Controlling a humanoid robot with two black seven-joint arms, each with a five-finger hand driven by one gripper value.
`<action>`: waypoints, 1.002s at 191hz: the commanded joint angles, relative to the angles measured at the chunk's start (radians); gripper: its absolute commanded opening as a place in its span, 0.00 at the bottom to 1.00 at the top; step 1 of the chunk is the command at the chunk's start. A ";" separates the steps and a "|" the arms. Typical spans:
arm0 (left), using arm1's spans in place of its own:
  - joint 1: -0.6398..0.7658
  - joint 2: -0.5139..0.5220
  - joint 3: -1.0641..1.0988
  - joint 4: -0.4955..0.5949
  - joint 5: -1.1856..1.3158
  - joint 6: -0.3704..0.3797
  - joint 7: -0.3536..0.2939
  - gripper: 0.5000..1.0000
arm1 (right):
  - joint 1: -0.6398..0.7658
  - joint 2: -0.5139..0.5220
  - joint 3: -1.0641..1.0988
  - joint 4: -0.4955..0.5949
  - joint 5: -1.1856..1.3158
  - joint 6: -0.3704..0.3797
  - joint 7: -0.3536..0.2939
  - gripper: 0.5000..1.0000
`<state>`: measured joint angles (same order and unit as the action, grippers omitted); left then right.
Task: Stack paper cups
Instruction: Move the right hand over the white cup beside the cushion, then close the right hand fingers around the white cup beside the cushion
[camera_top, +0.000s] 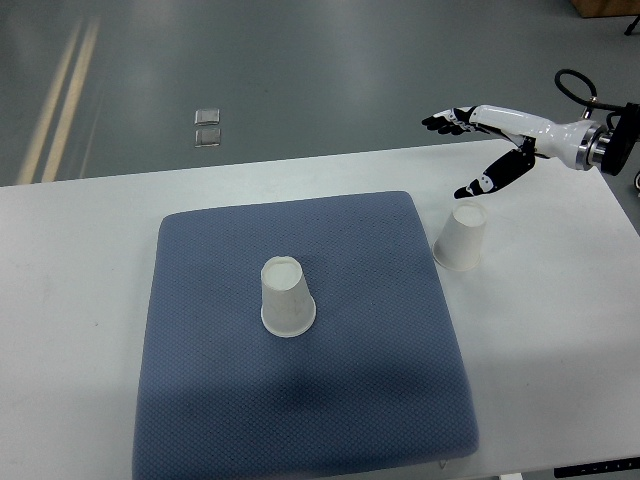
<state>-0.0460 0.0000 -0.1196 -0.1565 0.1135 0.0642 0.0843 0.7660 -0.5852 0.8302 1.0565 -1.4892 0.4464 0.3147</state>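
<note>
Top view. Two white paper cups, both upside down (base up, rim down). Cup A (287, 297) sits near the centre of a blue-grey foam pad (200, 400) lying on a white table (560, 370). Cup B (461, 238) stands on the bare table just beside the pad's right edge. Cups are well apart; no stacking done yet.

Right hand (478, 150) enters from the right edge, white forearm w/ black fingers; it hovers above and just behind cup B, fingers spread, thumb hanging down toward the cup's base, holding nothing and not touching it. Left arm not seen.

Handling, as judged: thin-walled paper, very light, so cup B will likely skid or tip on the smooth table if pushed from one side. Wall crushes easily; grip force should be low. Best hold is prob. across the upper wall near the stiffer closed base, thumb opposing fingers, approx. symmetric. Cup A on the textured pad should slide less, making it the steadier target to lower cup B over.
</note>
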 joint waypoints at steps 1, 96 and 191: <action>0.000 0.000 0.000 0.000 0.000 0.000 0.000 1.00 | -0.004 -0.001 -0.013 0.014 -0.108 -0.002 0.004 0.85; 0.000 0.000 0.000 0.000 0.000 0.000 0.000 1.00 | -0.024 0.004 -0.105 -0.004 -0.266 -0.061 0.009 0.85; 0.000 0.000 0.000 0.000 0.000 0.000 0.000 1.00 | -0.036 0.027 -0.123 -0.076 -0.321 -0.141 0.009 0.82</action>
<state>-0.0460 0.0000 -0.1197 -0.1565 0.1135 0.0642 0.0845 0.7301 -0.5643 0.7072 0.9882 -1.8070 0.3080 0.3237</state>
